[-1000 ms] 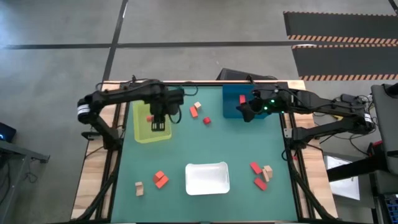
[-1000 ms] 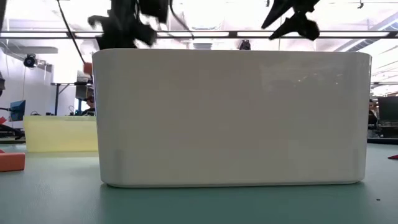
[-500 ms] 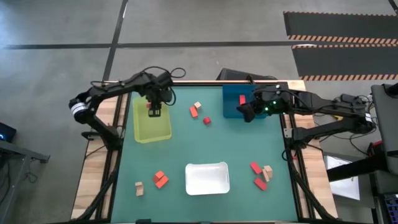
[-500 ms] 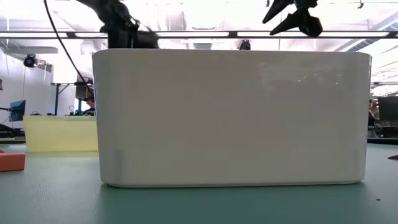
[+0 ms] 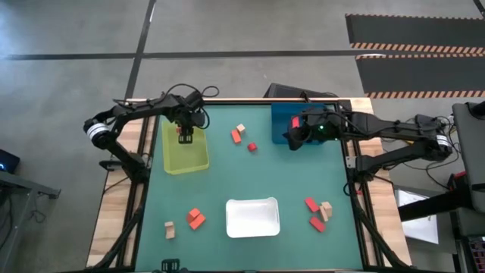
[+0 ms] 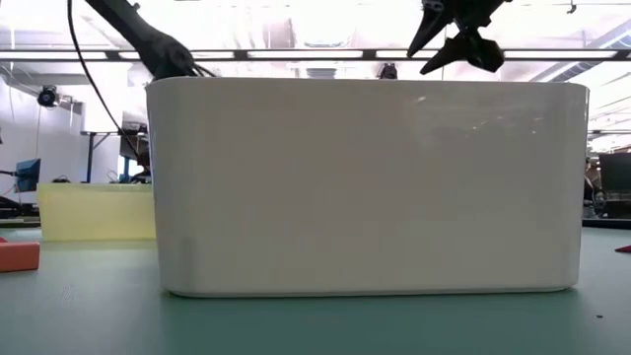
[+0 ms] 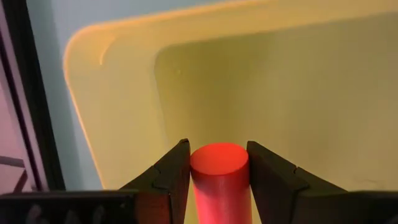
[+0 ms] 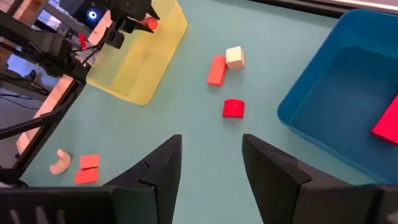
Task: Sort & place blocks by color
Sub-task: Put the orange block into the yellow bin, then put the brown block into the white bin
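My left gripper [image 5: 184,135] hangs over the far part of the yellow-green tray [image 5: 198,159], shut on an orange-red round block [image 7: 219,163]. My right gripper [image 8: 210,155] stands open and empty above the table beside the blue tray [image 5: 282,114], which holds a red block [image 5: 295,120]. An orange-red block [image 5: 236,136], a tan block [image 5: 241,128] and a red block [image 5: 251,146] lie on the mat between the two trays. More blocks lie at the near left [image 5: 195,218] and near right [image 5: 317,212]. My left gripper pinches the round block's curved side [image 7: 219,186] between its two fingers. The fingers come from above, pointing steeply down, and the block lies across them. Its flat round end [image 7: 219,158] faces sideways. The block hangs clear of the tray.
A white tray [image 5: 252,217] stands at the near middle and fills the low view [image 6: 365,187]. The yellow-green tray's wall [image 7: 112,106] rises close to my left gripper. The green mat between the trays holds three blocks.
My left gripper has carried the orange-red block toward the table's far left corner and sunk lower over the yellow-green tray, staying shut on the block. Its wrist has tipped steeper downward.
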Robot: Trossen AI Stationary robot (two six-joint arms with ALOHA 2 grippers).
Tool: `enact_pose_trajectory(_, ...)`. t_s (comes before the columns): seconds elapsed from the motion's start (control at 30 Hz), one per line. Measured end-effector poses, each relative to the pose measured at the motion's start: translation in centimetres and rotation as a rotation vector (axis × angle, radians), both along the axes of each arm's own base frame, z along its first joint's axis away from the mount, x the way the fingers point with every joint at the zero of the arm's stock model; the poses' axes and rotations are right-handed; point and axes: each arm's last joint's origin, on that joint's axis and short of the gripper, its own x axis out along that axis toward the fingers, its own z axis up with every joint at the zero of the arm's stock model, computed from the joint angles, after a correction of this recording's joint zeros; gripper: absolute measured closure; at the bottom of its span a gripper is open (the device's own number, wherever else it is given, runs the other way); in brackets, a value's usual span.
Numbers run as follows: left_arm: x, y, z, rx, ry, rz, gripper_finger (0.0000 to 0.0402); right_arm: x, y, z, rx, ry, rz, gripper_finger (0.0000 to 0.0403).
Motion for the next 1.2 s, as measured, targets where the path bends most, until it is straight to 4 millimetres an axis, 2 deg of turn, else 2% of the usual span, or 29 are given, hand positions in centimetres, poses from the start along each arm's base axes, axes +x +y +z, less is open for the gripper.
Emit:
enact_pose_trajectory(0.3, -0.5, 0.1, -1.2, 0.030, 0.016, -0.029, 0.0276, 0.2, 0.0, -0.2, 0.015, 0.002, -0.012, 0.0243)
enact_pose_trajectory(0.57, -0.5, 0.2, -1.3, 0.062, 0.023, -0.022, 0.0222, 0.2, 0.0, -0.2, 0.020, 0.000, -0.017, 0.0243)
enact_pose_trajectory(0.73, -0.8, 0.1, -1.0, 0.076, 0.055, -0.003, 0.0210, 0.2, 0.1, -0.2, 0.058, -0.009, -0.017, 0.0243)
enact_pose_trajectory(0.93, -1.1, -0.3, 2.0, 0.111, -0.013, 0.150, 0.0208, 0.3, 1.0, -0.2, 0.202, -0.029, 0.039, 0.0243)
enact_pose_trajectory(1.2, -3.1, -2.9, 8.1, 0.233, -0.319, 0.354, 0.0208, 0.2, 3.4, -0.7, 0.339, 0.025, 0.088, 0.0243)
